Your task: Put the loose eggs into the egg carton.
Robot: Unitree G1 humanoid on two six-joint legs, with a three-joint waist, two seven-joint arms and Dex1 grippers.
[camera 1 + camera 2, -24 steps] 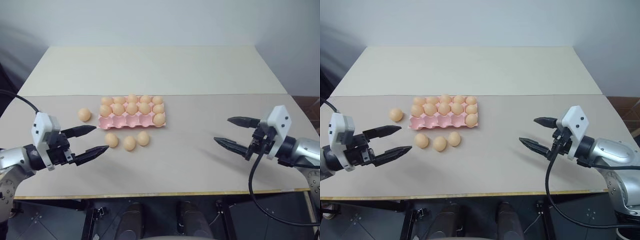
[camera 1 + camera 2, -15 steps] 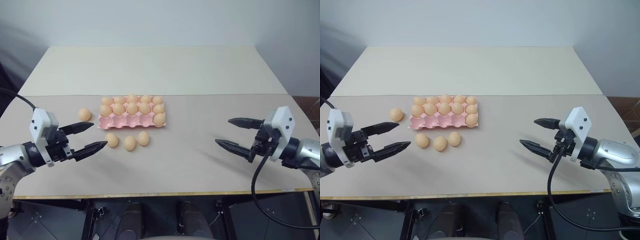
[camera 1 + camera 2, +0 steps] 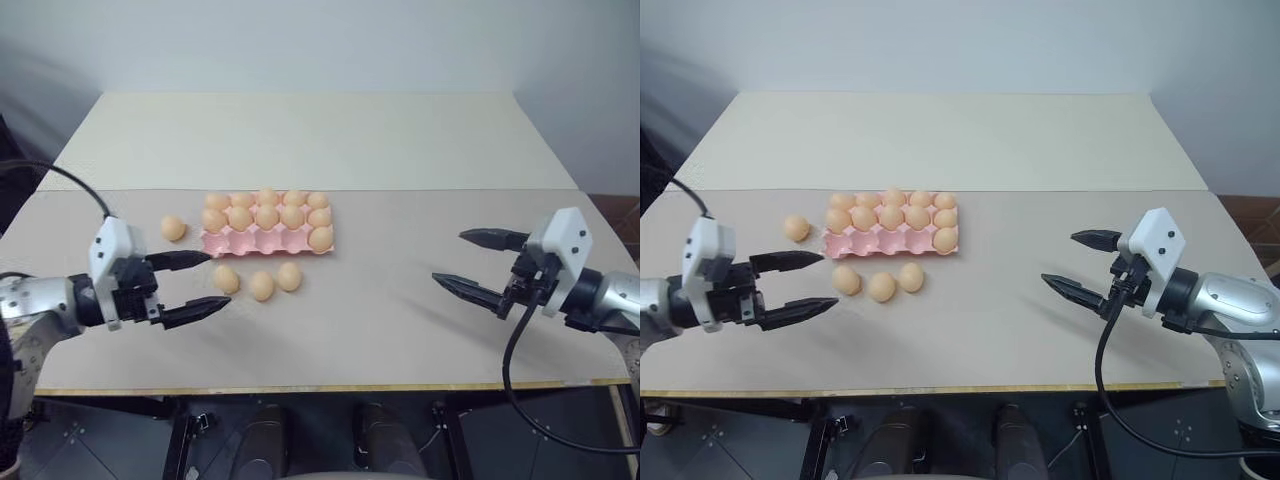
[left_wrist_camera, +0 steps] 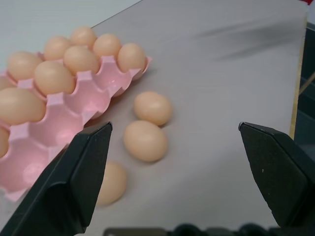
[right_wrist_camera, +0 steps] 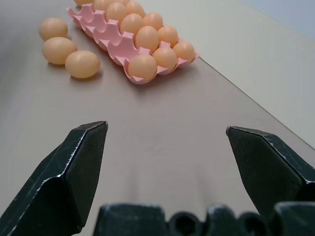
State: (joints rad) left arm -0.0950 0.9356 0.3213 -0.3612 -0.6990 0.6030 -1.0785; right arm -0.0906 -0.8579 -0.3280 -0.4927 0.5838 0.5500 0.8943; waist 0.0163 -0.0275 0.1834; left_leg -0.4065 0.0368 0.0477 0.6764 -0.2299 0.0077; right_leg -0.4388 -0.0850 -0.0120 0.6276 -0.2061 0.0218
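Now closer to the loose eggs [image 3: 262,286] than half a second ago: left tool [image 3: 196,283] spread wide and empty, pointed at the row of three on the tabletop [image 3: 380,330] just in front of the egg carton [image 3: 262,241], nearest egg almost between the tips. Fourth loose egg [image 3: 173,228] just left of the carton. Right tool [image 3: 478,265] likewise wide and empty, well apart on the right, barely shifted. Four front pockets unfilled; likely lining up a first pick

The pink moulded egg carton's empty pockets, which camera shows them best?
The left wrist view: the pink moulded egg carton sits close, its vacant near-row cups open to view. The eye views show it small; the right wrist view sees it obliquely.
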